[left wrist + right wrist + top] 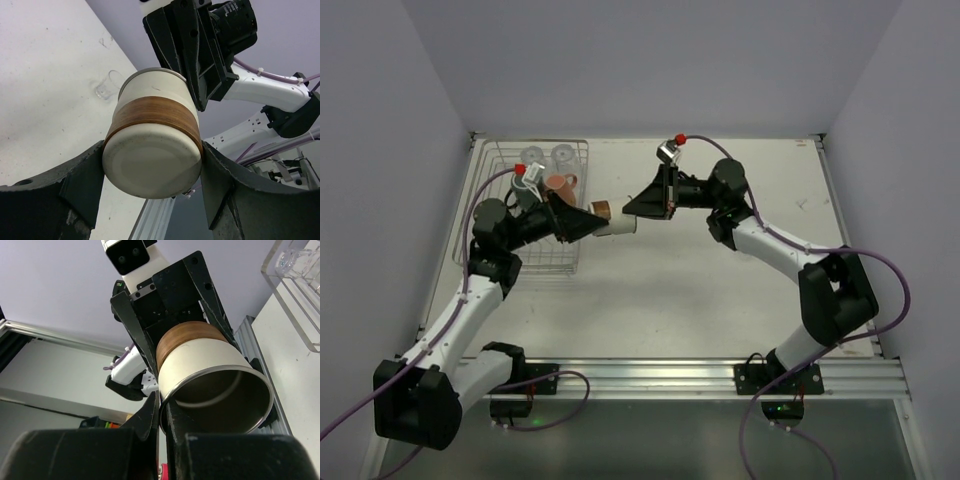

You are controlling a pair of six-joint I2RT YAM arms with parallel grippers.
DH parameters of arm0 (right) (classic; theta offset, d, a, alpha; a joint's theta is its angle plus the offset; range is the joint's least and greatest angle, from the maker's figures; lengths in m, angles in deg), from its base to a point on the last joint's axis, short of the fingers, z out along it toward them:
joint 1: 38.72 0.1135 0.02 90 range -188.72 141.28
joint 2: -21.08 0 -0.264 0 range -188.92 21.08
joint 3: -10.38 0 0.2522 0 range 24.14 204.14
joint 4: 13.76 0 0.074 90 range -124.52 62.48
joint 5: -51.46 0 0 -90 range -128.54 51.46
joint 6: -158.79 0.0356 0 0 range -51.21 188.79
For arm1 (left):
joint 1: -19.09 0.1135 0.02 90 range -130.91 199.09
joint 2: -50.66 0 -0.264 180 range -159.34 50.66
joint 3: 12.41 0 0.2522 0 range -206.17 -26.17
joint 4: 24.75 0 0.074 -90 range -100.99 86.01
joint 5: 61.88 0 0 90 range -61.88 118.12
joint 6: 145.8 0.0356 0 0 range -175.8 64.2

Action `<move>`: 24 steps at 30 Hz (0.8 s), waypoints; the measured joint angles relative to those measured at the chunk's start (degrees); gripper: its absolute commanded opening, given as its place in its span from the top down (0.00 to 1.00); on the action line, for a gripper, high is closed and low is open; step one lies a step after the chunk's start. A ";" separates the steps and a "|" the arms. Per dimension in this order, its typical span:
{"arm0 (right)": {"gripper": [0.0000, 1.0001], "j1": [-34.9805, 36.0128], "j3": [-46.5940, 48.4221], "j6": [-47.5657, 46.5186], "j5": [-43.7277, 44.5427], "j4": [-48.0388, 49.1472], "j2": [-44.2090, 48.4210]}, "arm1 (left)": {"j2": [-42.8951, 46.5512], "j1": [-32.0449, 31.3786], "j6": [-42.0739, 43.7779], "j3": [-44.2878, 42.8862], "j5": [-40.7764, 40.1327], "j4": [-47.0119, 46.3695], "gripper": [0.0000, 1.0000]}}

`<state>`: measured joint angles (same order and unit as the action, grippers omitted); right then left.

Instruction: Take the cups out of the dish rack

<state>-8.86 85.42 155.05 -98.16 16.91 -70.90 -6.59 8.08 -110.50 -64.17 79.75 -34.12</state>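
The cup (pixel 152 145) is showing cream with a brown band and a steel-grey rim. The arms (pixel 460 310) are showing white with black joints, the cables (pixel 270 75) purple, the rack (pixel 545 258) silver.

Dish rack (pixel 492 165): silver wire, holding a pink mug (pixel 560 185) and two clear glasses (pixel 532 155). Cup (pixel 614 224): cream, brown band, metal rim; on its side in the air beside the rack.

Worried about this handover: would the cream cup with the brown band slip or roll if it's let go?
Probably stiff: the cream cup shows no dent under the right tool's squeeze. Its glossy wall looks slippery. Round-sided and held sideways, it would likely roll if dropped.
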 measured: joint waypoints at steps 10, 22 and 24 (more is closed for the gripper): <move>1.00 -0.70 -0.33 -2.08 -0.17 -1.07 -0.20 | 0.28 -0.76 3.04 -1.75 -1.53 4.83 0.00; 1.00 -6.19 7.58 -35.93 15.74 -47.58 6.32 | 5.16 -0.79 20.15 -22.40 -45.42 47.32 0.00; 1.00 -6.32 10.45 -42.07 22.91 -56.26 6.32 | 5.38 -0.76 20.37 -23.69 -55.54 53.42 0.00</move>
<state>-15.17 95.86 112.97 -75.25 -39.35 -64.59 -1.22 7.32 -90.13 -87.86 24.22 19.29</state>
